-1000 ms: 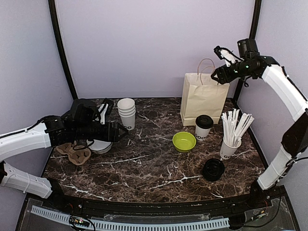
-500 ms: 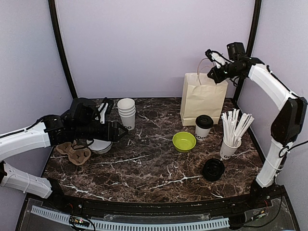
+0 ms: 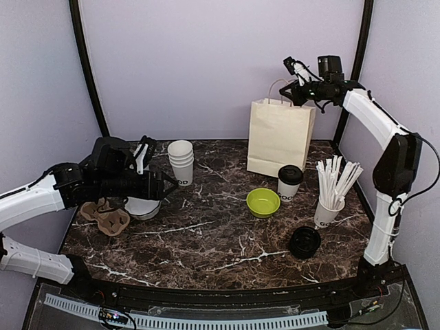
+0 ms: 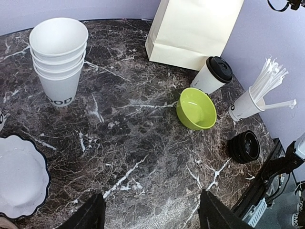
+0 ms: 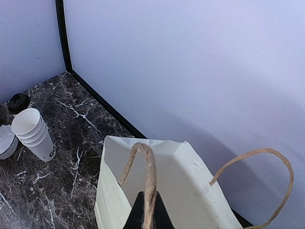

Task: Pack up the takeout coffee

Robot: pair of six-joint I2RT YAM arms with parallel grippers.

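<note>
Takeout coffee [image 3: 290,181], a black-lidded white paper cup, stands unpacked; the right claw [image 5: 145,212] has just clenched the twine handle [image 5: 149,174] of the cream paper bag [image 3: 278,137], dragging it leftward. Left claw [image 4: 150,217] gapes, empty.

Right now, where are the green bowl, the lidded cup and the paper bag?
green bowl [image 4: 196,109], left wrist view, its inside
lidded cup [image 3: 291,172], top view, its black lid
paper bag [image 3: 278,137], top view, its front side
</note>
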